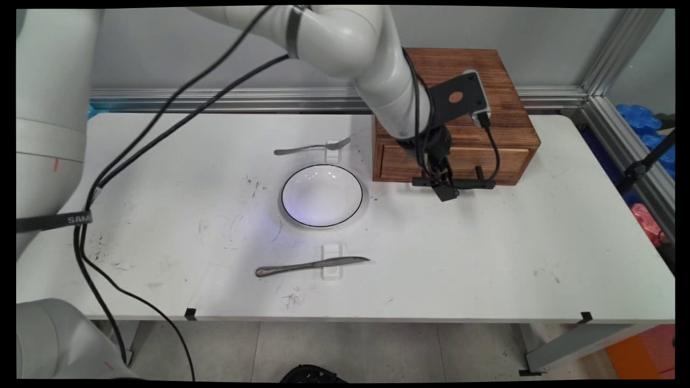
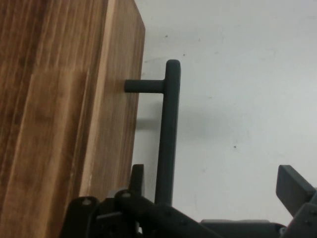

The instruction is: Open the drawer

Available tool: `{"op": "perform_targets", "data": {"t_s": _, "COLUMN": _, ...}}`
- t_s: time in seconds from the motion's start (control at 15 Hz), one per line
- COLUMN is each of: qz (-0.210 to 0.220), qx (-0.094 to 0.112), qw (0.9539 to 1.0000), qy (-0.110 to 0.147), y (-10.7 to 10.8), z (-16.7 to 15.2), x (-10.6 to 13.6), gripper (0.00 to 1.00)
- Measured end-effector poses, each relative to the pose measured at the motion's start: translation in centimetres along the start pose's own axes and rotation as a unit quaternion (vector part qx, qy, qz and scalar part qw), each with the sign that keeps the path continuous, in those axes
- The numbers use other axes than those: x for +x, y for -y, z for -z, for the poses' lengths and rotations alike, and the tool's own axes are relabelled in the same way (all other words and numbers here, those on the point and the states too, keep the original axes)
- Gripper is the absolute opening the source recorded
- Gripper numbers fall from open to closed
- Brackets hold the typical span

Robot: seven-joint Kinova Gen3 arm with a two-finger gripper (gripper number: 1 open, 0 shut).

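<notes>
A brown wooden box [image 1: 474, 81] stands at the back right of the white table [image 1: 485, 258], with a drawer [image 1: 501, 160] in its front. The drawer's black bar handle [image 1: 474, 184] [image 2: 167, 134] runs along the front. My gripper [image 1: 444, 187] [image 2: 214, 176] is down at the handle's left part and is open. In the hand view the bar runs between the two fingers: one fingertip [image 2: 136, 174] lies in the gap between bar and drawer front [image 2: 64, 119], the other [image 2: 293, 184] stands well out over the table. The drawer looks shut.
A white plate [image 1: 345, 180] with a dark rim lies left of the box, mid-table. A fork [image 1: 307, 148] rests on a small clear stand behind the plate, and a knife [image 1: 307, 265] on another in front. Black cables [image 1: 140, 145] hang from the arm at left.
</notes>
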Motion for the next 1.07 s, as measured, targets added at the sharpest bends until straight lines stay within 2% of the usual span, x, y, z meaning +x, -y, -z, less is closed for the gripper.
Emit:
{"op": "perform_targets", "data": {"t_s": 0.6, "qz": 0.003, "qx": 0.005, "qw": 0.9996, "qy": 0.027, "y": 0.2, "z": -4.4, "x": 0.3, "gripper": 1.00}}
{"op": "perform_targets", "data": {"t_s": 1.07, "qz": 0.006, "qx": 0.001, "qw": 0.9993, "qy": 0.037, "y": 0.2, "z": -6.7, "x": -0.2, "gripper": 1.00}}
